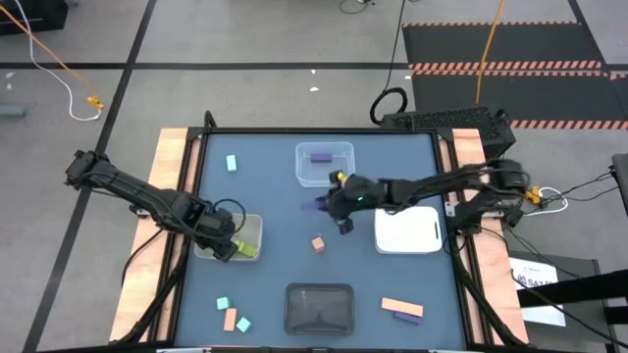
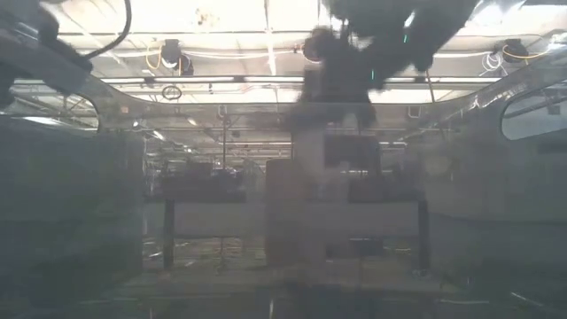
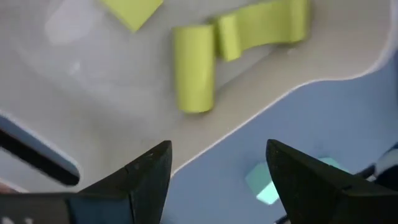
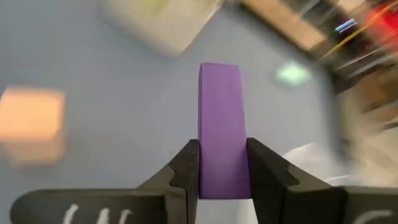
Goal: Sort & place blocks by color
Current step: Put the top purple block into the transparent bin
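- The right end effector was closed on a purple bar, which stood clamped between both fingers and projected forward past their tips.
- In the high view the right end effector was held over the middle of the blue tabletop, just below the clear tray, with the purple bar at its left side.
- The clear tray already contained one purple block.
- The left end effector was open and held nothing; its fingers stood apart over the rim of the translucent tray.
- In the high view the left end effector sat at the translucent tray near the left edge of the tabletop.
- That tray held yellow-green blocks; three pieces showed in the left wrist view, two of them touching.
- A salmon-orange cube lay alone on the tabletop, between the translucent tray and the white tray.
- The black tray sat at the near middle edge.
- A light cyan block lay near the far left corner.
- Two cyan pieces and a salmon-orange bar lay close together at the near left.
- A salmon-orange bar lay touching a purple bar at the near right.
- The low view was too murky to place any block.
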`<action>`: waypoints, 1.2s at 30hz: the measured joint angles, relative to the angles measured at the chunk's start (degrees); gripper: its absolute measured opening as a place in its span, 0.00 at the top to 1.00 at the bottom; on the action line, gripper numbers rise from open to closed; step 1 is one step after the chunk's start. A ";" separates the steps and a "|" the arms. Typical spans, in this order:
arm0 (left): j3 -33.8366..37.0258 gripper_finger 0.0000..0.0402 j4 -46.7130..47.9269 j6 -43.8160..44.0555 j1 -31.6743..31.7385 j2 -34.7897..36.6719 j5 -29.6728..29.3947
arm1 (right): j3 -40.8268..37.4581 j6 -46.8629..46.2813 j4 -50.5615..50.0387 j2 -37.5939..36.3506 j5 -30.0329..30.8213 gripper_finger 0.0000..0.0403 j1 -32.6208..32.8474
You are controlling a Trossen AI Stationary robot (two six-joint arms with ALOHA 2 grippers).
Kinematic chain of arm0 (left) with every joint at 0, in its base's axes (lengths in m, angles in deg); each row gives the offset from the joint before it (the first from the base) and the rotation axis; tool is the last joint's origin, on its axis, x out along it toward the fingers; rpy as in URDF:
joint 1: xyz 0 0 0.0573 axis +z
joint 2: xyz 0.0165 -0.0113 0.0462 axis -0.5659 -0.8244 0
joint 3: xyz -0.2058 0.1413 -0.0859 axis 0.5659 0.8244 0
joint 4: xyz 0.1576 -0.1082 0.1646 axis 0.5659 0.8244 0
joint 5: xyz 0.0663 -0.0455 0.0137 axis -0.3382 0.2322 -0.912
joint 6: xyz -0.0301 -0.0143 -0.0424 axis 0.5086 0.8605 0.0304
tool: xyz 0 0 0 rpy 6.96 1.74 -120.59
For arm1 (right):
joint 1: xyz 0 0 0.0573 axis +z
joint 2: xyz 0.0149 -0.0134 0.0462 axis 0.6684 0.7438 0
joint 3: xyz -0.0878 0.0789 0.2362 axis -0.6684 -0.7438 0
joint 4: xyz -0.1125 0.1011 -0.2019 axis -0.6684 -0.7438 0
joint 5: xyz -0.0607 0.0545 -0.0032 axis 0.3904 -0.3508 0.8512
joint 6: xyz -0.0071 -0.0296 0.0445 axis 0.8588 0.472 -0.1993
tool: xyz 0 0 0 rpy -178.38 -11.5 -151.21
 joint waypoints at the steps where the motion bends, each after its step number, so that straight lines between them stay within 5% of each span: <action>1: -0.58 0.36 -0.02 -0.45 0.00 0.01 -0.86 | 0.00 0.35 1.41 -2.08 0.68 0.79 0.00; 10: -5.14 0.36 -4.37 -5.88 0.14 0.00 -15.80 | 0.02 7.80 7.69 -12.84 1.57 0.79 0.02; 21: -5.37 0.36 -38.56 -28.53 6.99 -0.24 -44.96 | 0.00 21.80 6.57 -12.41 12.25 0.79 0.02; 29: -5.42 0.36 -55.92 -39.60 17.13 -8.32 -46.11 | 0.00 25.88 7.22 -12.43 14.97 0.79 0.02; 36: -5.40 0.36 -72.02 -43.74 22.34 -14.93 -33.25 | 0.00 28.59 6.60 -12.46 21.66 0.79 0.02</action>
